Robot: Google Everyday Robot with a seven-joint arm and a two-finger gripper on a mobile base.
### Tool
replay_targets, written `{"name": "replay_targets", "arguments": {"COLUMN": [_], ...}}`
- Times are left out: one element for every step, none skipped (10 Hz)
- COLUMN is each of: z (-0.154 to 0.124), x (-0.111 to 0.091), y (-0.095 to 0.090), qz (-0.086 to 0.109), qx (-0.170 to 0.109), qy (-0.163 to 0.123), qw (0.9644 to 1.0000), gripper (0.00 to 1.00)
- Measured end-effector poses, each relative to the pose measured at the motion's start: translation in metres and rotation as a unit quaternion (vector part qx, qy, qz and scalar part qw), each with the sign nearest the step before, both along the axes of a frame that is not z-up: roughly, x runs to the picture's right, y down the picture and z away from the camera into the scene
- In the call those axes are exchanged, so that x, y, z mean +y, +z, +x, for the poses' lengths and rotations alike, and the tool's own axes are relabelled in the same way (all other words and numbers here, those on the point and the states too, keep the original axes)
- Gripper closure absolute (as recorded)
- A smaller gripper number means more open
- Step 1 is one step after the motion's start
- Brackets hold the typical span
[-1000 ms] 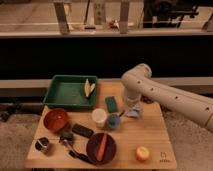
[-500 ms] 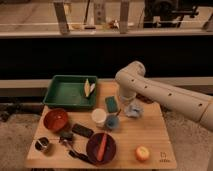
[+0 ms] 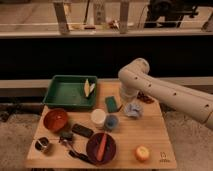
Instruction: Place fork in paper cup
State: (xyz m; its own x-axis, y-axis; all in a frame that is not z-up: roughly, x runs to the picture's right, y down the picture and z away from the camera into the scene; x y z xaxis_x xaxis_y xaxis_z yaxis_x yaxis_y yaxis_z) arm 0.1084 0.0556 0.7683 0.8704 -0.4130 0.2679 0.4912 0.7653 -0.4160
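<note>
From the right the white arm bends down, its gripper right of the plain white paper cup on the wooden table. We cannot tell the gripper's state.

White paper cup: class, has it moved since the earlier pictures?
No. The paper cup stays just below the green tray at its near right corner, beside the small blue cup. The gripper hovers to its right, next to the green sponge.

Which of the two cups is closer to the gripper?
The smaller blue-grey cup; the plain white paper cup stands on its far side from the gripper, which hangs over the wooden table.
</note>
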Motion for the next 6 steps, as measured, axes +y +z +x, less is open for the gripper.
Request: {"name": "replay_targets", "arguments": {"z": [-0.003,-0.006,-0.014,-0.019,-0.025,-0.029], "x": [-0.003,-0.005,-0.007,-0.008,-0.009,-0.01], "y": [-0.002,-0.004,-0.008,-0.012,-0.018,-0.022], "qz": [0.005,0.007,0.01,0.01,0.012,0.012], "qx": [-0.001,-0.005,-0.012,-0.019,-0.026,-0.032], "qy": [-0.004,-0.007,-0.016,-0.021,-0.028,-0.032], "qw": [1.0,0.9999,0.9997,0.9995,0.9992,0.9989], "gripper": [1.0,1.0,1.0,1.0,1.0,1.0]}}
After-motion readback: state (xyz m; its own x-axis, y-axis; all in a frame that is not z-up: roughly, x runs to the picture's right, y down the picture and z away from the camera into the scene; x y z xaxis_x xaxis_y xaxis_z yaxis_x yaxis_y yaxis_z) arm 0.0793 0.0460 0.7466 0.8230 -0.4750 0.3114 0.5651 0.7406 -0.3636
